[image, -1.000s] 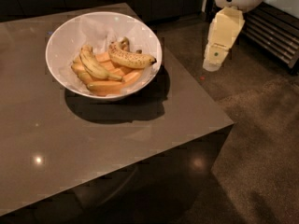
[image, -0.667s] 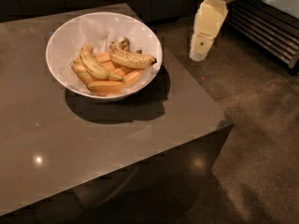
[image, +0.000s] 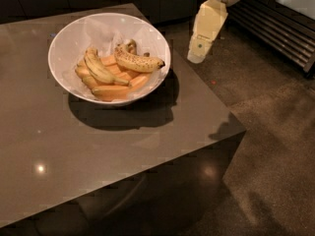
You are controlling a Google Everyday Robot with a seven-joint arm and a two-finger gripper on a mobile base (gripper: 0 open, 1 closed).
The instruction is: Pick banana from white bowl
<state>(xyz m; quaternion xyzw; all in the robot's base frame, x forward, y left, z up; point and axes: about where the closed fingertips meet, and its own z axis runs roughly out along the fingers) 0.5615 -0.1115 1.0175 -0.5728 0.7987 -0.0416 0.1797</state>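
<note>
Banana [image: 138, 62] lies topmost in white bowl [image: 106, 27].
Gripper [image: 197, 57] hangs right of bowl, state unclear; I aim mid-banana, from above.

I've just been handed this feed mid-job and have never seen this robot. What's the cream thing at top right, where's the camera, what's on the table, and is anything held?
There is one camera, looking down at a dark table. I cannot tell where it is mounted. The cream piece at top right is the gripper, the end of the robot's right arm. It hangs to the right of the white bowl and clear of it. The bowl holds several bananas. The banana to pick is the brown-freckled one on top, with its dark tip pointing right. Smoother yellow bananas lie beneath it. Nothing is held yet: the freckled banana rests in the bowl.
</note>
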